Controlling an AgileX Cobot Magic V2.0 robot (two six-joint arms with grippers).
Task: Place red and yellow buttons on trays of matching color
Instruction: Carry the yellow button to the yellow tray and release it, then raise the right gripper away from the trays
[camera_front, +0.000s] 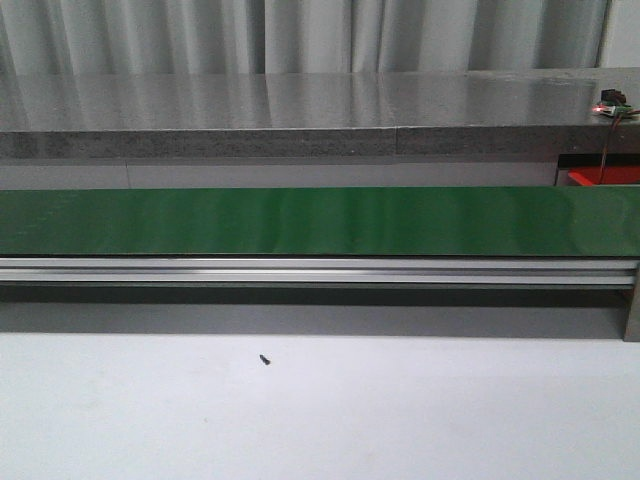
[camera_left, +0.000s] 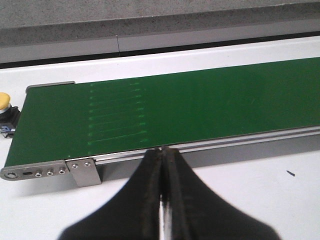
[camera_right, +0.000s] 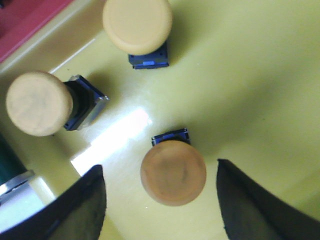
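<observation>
In the right wrist view, three yellow buttons stand on the yellow tray (camera_right: 250, 75): one (camera_right: 173, 172) directly between my open right gripper (camera_right: 160, 200) fingers and clear of both, one (camera_right: 137, 24) farther off, one (camera_right: 39, 103) to the side. A strip of the red tray (camera_right: 20, 20) shows at the corner. In the left wrist view, my left gripper (camera_left: 162, 155) is shut and empty at the near rail of the green conveyor belt (camera_left: 200, 105). Another yellow button (camera_left: 4, 102) sits at the belt's end. No red button is in view. Neither gripper shows in the front view.
The front view shows the green belt (camera_front: 320, 220) with its aluminium rail, a grey counter behind, a red box (camera_front: 600, 177) at the far right, and a small black screw (camera_front: 264, 359) on the white table, also in the left wrist view (camera_left: 291, 174).
</observation>
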